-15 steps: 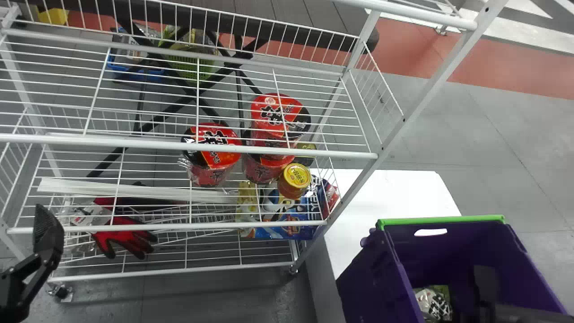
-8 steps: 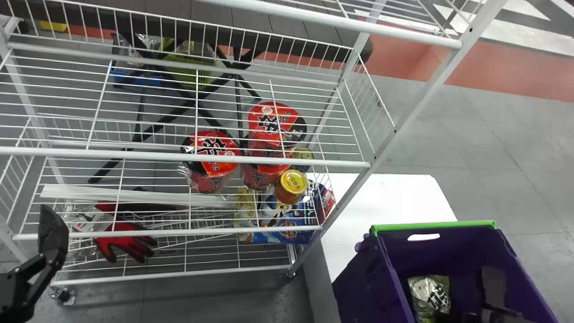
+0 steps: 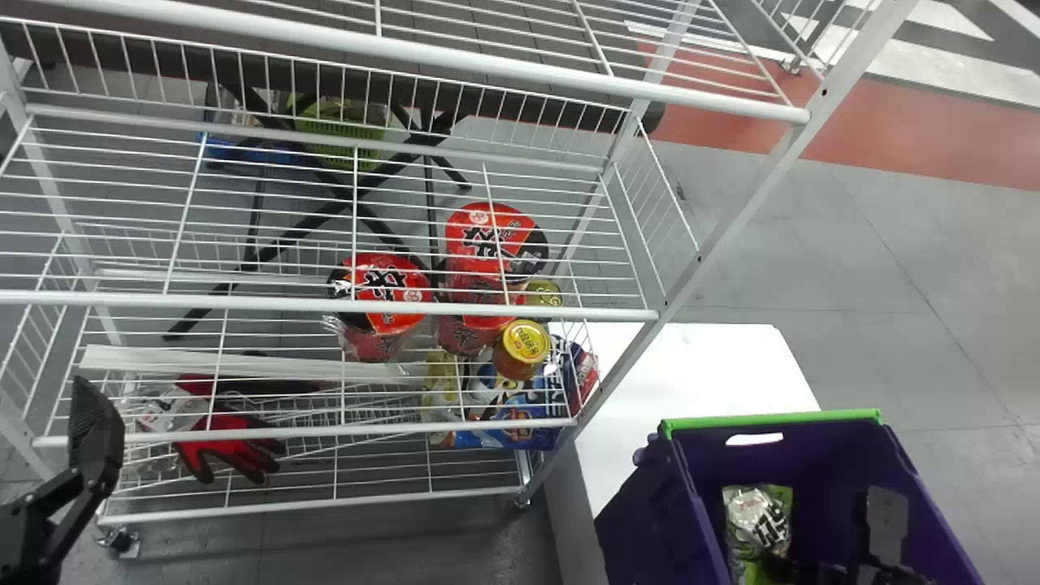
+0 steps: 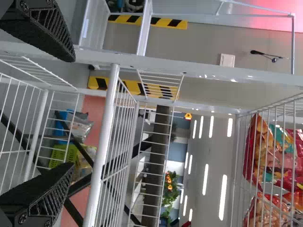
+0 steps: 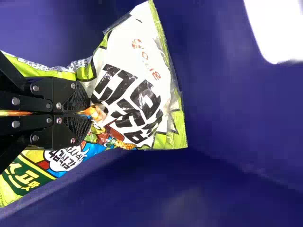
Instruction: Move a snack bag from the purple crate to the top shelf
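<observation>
My right gripper (image 3: pixel 792 567) is down inside the purple crate (image 3: pixel 812 463), at the green and white snack bag (image 3: pixel 758 520). In the right wrist view, the right gripper (image 5: pixel 88 113) is shut with its tips together, pinching the snack bag (image 5: pixel 128 94) near its middle; the printed end spreads beyond the fingers. At the far left of the head view my left gripper (image 3: pixel 96 422) is parked before the rack; in its own wrist view the left gripper (image 4: pixel 71 111) has its fingers wide apart with nothing between. The top shelf (image 3: pixel 455 61) crosses the head view's upper part.
Red noodle cups (image 3: pixel 382 301), a yellow-lidded jar (image 3: pixel 520 349) and a red glove (image 3: pixel 227 447) sit on lower wire shelves. A slanting white post (image 3: pixel 735 203) stands between rack and crate. Red snack bags (image 4: pixel 270 165) show behind white wires.
The rack and crate have shifted down in the head view, and more of the upper shelf shows. The snack bag has moved up and left there, coming more into sight inside the crate.
</observation>
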Controlling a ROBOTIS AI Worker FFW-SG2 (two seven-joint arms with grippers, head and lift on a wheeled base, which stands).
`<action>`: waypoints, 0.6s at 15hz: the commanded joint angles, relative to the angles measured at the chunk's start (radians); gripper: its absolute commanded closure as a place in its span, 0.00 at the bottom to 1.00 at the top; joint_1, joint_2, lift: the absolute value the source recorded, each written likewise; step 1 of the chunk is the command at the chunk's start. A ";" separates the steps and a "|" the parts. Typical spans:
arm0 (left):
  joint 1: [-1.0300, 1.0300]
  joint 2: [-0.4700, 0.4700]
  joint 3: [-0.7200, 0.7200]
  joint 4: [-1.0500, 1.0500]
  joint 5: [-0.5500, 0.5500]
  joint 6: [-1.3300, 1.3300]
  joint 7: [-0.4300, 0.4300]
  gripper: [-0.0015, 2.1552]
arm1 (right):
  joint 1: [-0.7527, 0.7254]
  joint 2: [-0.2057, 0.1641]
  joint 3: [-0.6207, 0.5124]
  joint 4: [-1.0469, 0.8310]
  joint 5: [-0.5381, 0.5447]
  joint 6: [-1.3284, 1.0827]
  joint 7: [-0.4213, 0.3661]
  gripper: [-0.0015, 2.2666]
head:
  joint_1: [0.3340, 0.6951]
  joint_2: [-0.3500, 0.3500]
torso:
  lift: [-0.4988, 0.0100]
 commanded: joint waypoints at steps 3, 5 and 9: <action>0.013 0.004 0.005 -0.012 -0.004 0.000 0.000 0.00 | 0.033 0.027 -0.010 -0.058 -0.004 0.008 0.005 0.87 | 1.00 0.00 | 0.32; 0.021 0.004 0.005 -0.020 -0.009 0.000 0.002 0.00 | 0.046 0.028 -0.012 -0.070 -0.010 0.011 0.007 0.87 | 1.00 0.00 | 0.33; 0.035 0.007 0.005 -0.032 -0.018 0.000 0.003 0.00 | 0.072 0.034 -0.013 -0.101 -0.031 0.020 0.010 0.87 | 1.00 0.00 | 0.36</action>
